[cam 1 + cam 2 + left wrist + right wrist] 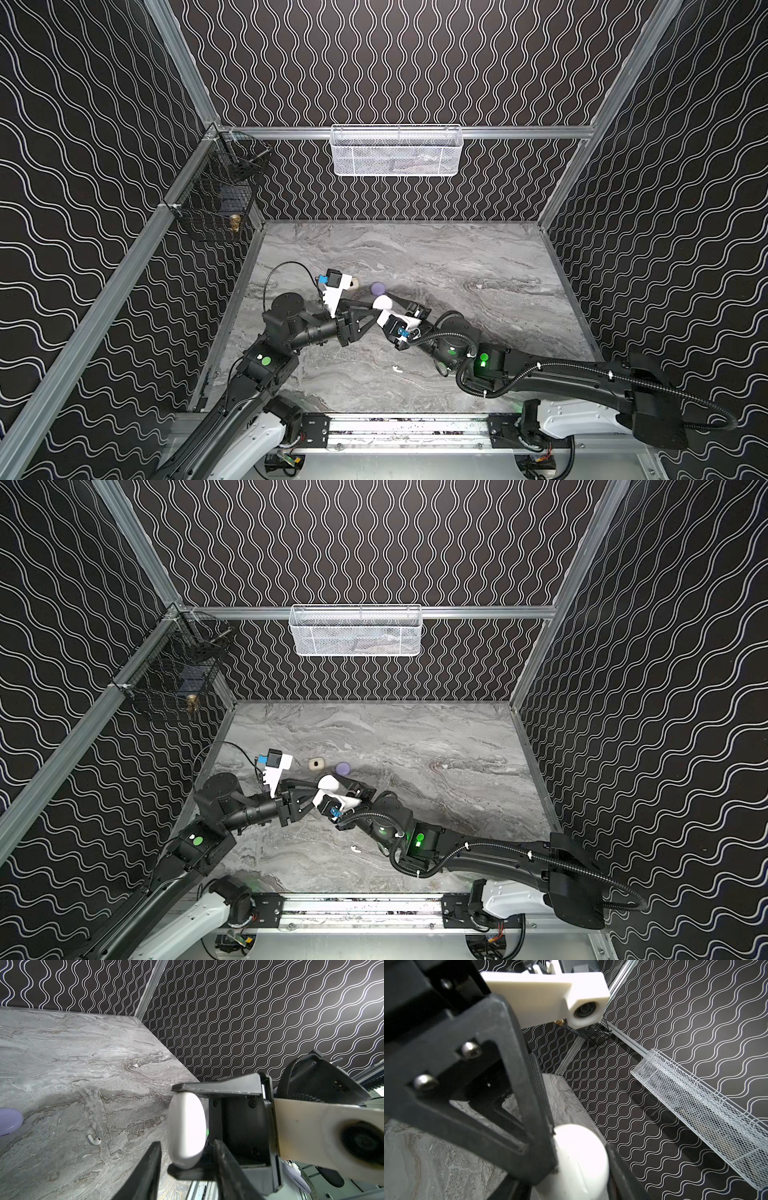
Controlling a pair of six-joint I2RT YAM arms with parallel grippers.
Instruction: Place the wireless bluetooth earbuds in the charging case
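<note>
Back and right side of the table [478, 249] is wide open, easy pass. Left-middle is jammed: the left arm [307, 332] and right arm [449, 345] meet there, with the lavender case [377, 287] and cream case [316, 764] just behind (tight spot). The white earbud [395, 368] up front has bare marble on its left.

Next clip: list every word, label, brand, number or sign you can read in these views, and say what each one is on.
No text here can be read.
White lettering on the left arm's lower link: too small and blurred to read.
Dark mark on the beige case: too small to tell whether it is text.
</note>
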